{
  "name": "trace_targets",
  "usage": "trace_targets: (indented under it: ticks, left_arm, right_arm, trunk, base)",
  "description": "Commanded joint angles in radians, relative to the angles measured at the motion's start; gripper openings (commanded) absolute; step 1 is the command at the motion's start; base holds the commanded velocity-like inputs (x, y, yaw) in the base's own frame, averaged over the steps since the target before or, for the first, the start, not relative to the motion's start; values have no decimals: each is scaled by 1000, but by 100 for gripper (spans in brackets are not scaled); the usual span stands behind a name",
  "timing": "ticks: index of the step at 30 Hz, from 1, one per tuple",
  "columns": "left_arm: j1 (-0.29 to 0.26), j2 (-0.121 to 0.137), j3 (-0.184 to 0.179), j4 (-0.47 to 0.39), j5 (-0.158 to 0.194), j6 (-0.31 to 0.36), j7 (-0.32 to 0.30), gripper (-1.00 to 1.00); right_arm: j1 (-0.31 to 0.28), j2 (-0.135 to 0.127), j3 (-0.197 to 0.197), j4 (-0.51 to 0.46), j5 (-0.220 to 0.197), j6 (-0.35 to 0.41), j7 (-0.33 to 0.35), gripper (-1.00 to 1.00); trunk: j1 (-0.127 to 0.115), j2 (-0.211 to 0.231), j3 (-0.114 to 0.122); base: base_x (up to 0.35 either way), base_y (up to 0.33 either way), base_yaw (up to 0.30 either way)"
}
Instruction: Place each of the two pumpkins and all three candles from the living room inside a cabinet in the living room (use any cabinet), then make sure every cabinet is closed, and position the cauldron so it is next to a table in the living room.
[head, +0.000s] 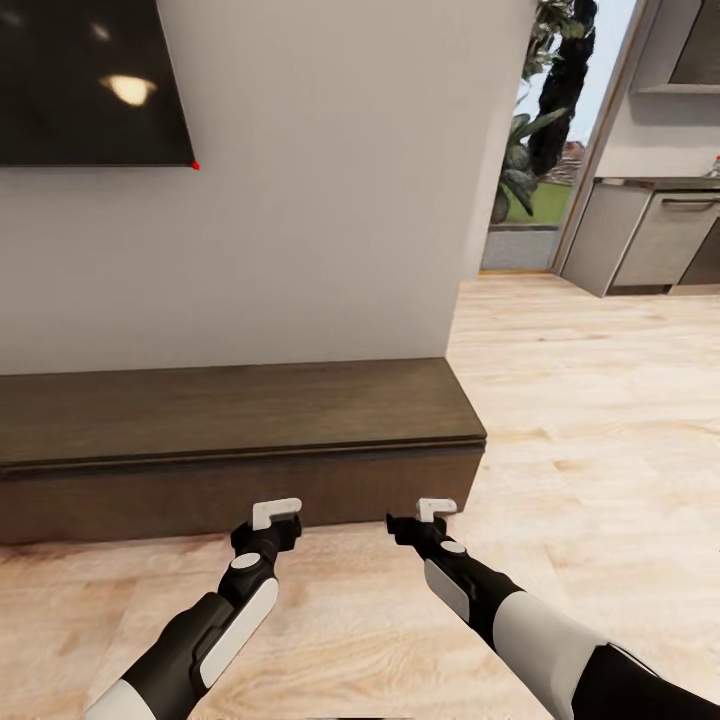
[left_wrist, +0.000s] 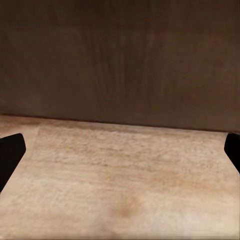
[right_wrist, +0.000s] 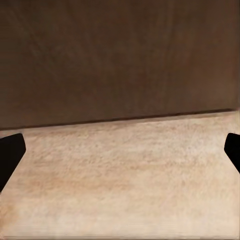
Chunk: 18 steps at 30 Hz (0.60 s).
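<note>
Pale wood floor (head: 600, 420), white wall (head: 330, 200) with a dark TV (head: 90, 80) on it, grey kitchen units (head: 650, 235) far right. The cabinet (head: 230, 445) sat closed against the wall, long axis running left-right, front facing me. My left gripper (head: 276, 512) and right gripper (head: 436, 508) hung just before it, both spread wide, empty.

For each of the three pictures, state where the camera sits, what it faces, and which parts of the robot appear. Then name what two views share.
Head view: up on the robot's head, looking down at the closed cabinet, wall and floor; both arms show, with left gripper and right gripper.
Left wrist view: near the left gripper, facing the cabinet front; dark fingertips at the edges.
Right wrist view: near the right gripper, likewise; fingertips at the edges.
Shared: both wrist views show cabinet front meeting floor.
</note>
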Motion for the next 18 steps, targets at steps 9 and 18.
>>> trace_targets:
  ticks: [9, 18]
  left_arm:
    - [-1, 1, -4, -2, 5, 4, 8, 100]
    - [-1, -5, 1, 1, 11, 5, 6, 100]
  right_arm:
    - [-1, 0, 9, 0, -10, -5, -6, 100]
    - [-1, 0, 9, 0, -11, -5, -7, 100]
  trunk:
    - [0, 0, -1]
    - [0, 0, -1]
  base:
    - [-92, 0, 0]
    - [-12, 0, 0]
